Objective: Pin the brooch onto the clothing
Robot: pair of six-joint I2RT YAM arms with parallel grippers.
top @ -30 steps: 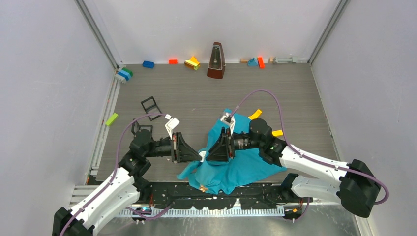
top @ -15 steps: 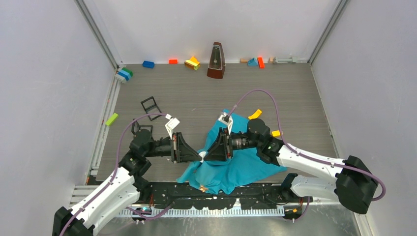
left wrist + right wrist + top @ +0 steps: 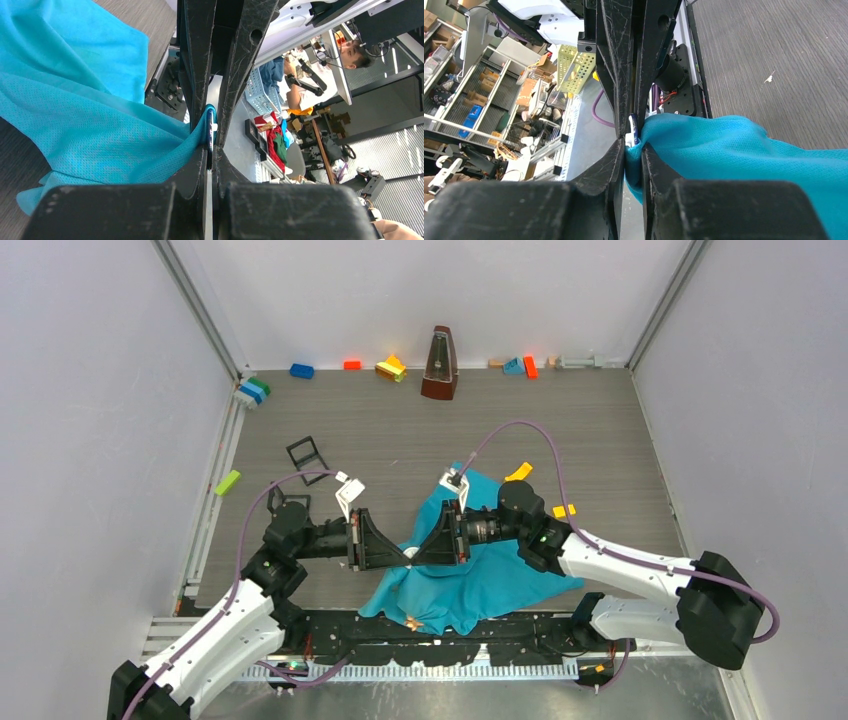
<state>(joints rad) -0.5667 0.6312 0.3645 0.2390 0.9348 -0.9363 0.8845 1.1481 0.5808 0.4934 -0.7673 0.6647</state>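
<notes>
Teal-blue clothing (image 3: 495, 580) bunched on the grey table (image 3: 400, 430) near its front edge, one fold lifted at its left side, left claw (image 3: 404, 556) clenched on that fold, right claw (image 3: 421, 555) facing it tip to tip, pinching the same fold

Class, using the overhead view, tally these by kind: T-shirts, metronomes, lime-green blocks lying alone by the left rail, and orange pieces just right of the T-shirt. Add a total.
T-shirt: 1
Metronome: 1
Lime-green block: 1
Orange pieces: 2
Total: 5
</notes>
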